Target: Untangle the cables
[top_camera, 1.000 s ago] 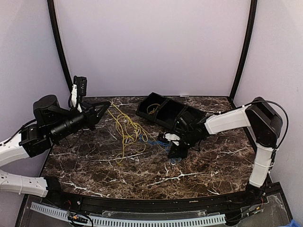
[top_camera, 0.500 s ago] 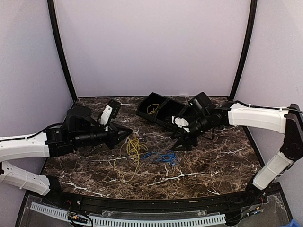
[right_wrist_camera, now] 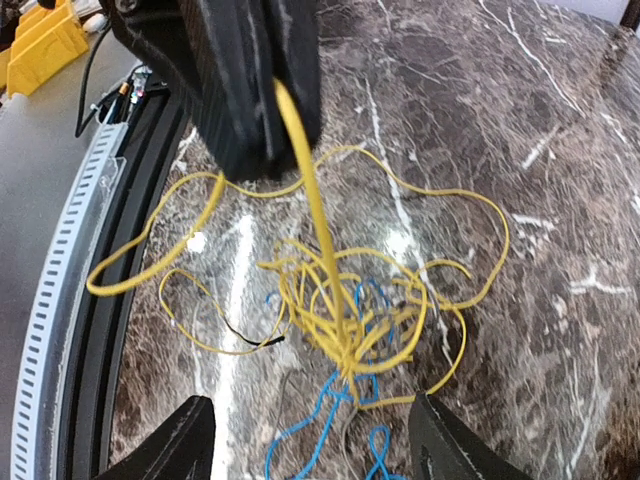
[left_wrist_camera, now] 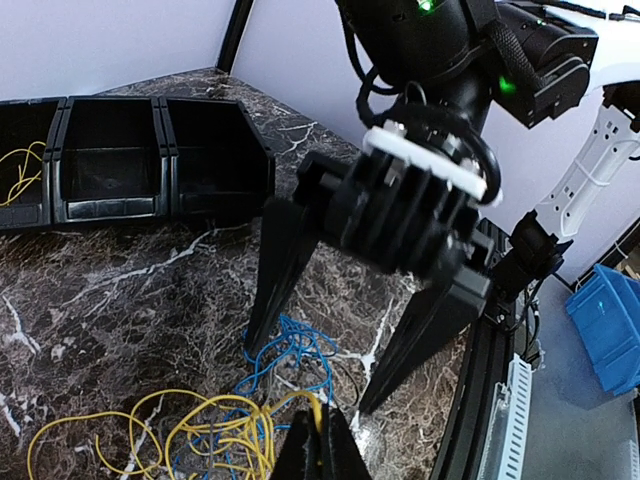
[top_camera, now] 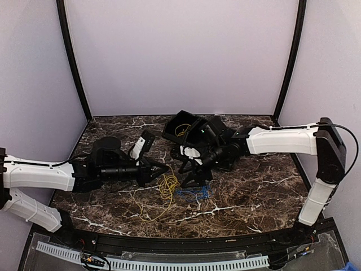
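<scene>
The yellow cable [top_camera: 162, 191] lies in a loose tangle mid-table, one strand rising into my left gripper [top_camera: 167, 171], which is shut on it. In the left wrist view the left gripper [left_wrist_camera: 322, 445] pinches that yellow cable [left_wrist_camera: 205, 428] at the bottom edge. The blue cable [top_camera: 192, 192] lies just right of the yellow one, partly mixed in with it. My right gripper [top_camera: 190, 179] hangs open over the blue cable, holding nothing. Its fingers [left_wrist_camera: 278, 268] straddle the blue cable [left_wrist_camera: 296, 350]. From the right wrist, the yellow cable [right_wrist_camera: 340, 300] and blue cable [right_wrist_camera: 325, 425] sit between the open right gripper [right_wrist_camera: 320, 450].
A row of black bins [top_camera: 189, 129] stands at the back centre, with a bit of yellow wire in the left one. The bins [left_wrist_camera: 120, 160] also show in the left wrist view. The table's front rail [top_camera: 152, 261] runs along the near edge.
The left arm has swung right toward the centre, dragging the yellow cable with it. The right gripper has opened, let go of the blue cable and moved left over it.
</scene>
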Robot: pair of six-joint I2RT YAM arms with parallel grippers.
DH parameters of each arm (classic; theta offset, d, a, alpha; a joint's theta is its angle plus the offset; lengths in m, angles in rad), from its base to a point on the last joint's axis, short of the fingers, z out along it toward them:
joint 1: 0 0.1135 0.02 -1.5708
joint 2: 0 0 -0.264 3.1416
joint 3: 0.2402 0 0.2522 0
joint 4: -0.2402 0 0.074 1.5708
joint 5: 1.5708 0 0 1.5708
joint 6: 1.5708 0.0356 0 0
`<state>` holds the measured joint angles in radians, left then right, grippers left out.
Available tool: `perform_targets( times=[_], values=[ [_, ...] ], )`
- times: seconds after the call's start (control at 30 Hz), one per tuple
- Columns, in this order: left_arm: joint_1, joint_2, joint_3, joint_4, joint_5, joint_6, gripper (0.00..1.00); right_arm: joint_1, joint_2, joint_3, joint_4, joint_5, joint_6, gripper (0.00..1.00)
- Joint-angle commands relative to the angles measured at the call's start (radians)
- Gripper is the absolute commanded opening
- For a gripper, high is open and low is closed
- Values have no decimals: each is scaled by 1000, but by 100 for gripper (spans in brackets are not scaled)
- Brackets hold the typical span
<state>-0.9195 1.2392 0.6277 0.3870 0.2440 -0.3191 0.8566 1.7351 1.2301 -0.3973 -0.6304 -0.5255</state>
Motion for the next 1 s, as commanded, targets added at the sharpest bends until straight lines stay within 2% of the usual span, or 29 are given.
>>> perform_targets(
  times=[0.0, 0.07, 0.27, 0.4, 0.57, 0.67, 0.8, 0.97],
  values=[
    [-12, -60, -1, 64, 28, -32, 0, 46, 41, 79, 162, -69, 79, 66],
    [-19, -81, -2, 65, 19, -35, 0, 47, 60, 95, 223, -101, 149, 61],
    [-40, -137, 14, 53, -10, -30, 0, 47, 124, 104, 332, -144, 240, 27],
    [-63, -181, 101, -18, -45, 9, 0, 45, 143, 34, 382, -142, 252, 14],
    [-99, -269, 271, -175, -136, 121, 0, 36, 177, -5, 362, -144, 265, 12],
    [-102, -310, 422, -270, -183, 192, 0, 21, 194, -17, 340, -146, 270, 13],
    [-102, -317, 593, -370, -207, 257, 0, -9, 202, -40, 334, -148, 280, 13],
    [-102, -310, 682, -433, -264, 294, 0, -40, 178, -49, 266, -113, 249, 13]
  ],
)
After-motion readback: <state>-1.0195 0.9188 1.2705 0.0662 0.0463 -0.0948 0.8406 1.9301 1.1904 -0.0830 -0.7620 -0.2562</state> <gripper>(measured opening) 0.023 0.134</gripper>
